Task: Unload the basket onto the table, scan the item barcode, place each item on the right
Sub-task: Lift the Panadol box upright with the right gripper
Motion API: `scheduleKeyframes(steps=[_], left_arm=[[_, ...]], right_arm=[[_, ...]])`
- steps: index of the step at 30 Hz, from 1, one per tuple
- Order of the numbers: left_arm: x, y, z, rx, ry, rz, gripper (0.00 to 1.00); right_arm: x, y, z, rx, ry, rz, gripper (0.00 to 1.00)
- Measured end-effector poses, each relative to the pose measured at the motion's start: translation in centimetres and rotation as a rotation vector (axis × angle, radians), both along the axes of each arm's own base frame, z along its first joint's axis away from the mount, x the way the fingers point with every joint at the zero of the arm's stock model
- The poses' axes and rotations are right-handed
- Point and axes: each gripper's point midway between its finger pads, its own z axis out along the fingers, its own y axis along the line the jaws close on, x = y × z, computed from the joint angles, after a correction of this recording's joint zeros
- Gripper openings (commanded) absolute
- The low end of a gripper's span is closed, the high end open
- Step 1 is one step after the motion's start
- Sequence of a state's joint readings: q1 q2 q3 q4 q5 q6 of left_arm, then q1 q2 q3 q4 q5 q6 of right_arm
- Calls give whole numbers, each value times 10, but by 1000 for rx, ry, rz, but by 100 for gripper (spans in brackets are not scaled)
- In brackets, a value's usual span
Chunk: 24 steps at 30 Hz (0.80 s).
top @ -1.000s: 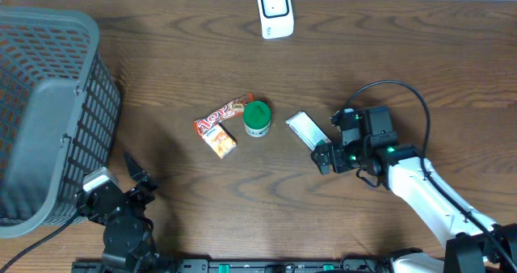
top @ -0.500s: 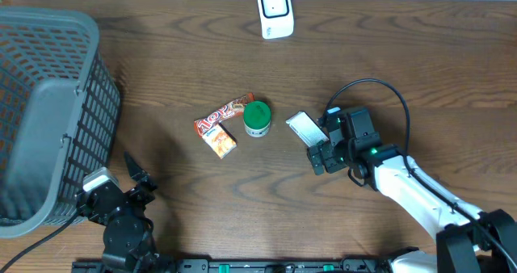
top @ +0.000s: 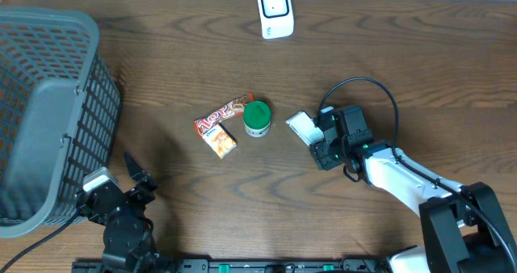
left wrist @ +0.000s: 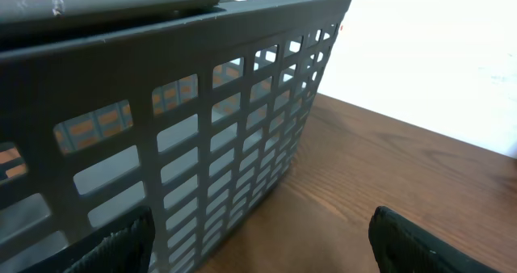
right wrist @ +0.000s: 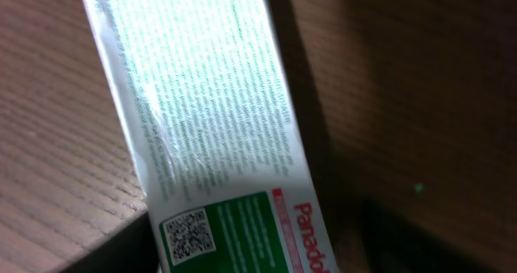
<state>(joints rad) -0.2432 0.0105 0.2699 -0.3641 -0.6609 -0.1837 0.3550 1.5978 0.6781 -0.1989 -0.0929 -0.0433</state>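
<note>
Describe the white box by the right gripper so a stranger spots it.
On the wooden table, look right of the green-lidded jar near the middle. The white box lies flat, at the right gripper. Unlike its neighbours, it is pale and slim, with green print.

And in comes the right gripper (top: 319,140), sliding left across the table from where it hung a second ago, just clear of the box (top: 300,124), until it now sits over the box's right end, forearm swinging in behind it from the right edge.
</note>
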Motion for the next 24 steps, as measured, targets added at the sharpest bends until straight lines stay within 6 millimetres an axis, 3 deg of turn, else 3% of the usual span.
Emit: scheduleKeyframes(steps=[5, 12, 18, 24], left_arm=[[0, 0, 0, 0, 0, 0, 85], [0, 0, 0, 0, 0, 0, 85], [0, 0, 0, 0, 0, 0, 85], [0, 0, 0, 0, 0, 0, 85]], right_arm=[[0, 2, 0, 8, 1, 8, 35], [-6, 9, 2, 43, 44, 23, 22], [-16, 14, 11, 65, 115, 40, 25], [-22, 26, 56, 153, 91, 78, 30]])
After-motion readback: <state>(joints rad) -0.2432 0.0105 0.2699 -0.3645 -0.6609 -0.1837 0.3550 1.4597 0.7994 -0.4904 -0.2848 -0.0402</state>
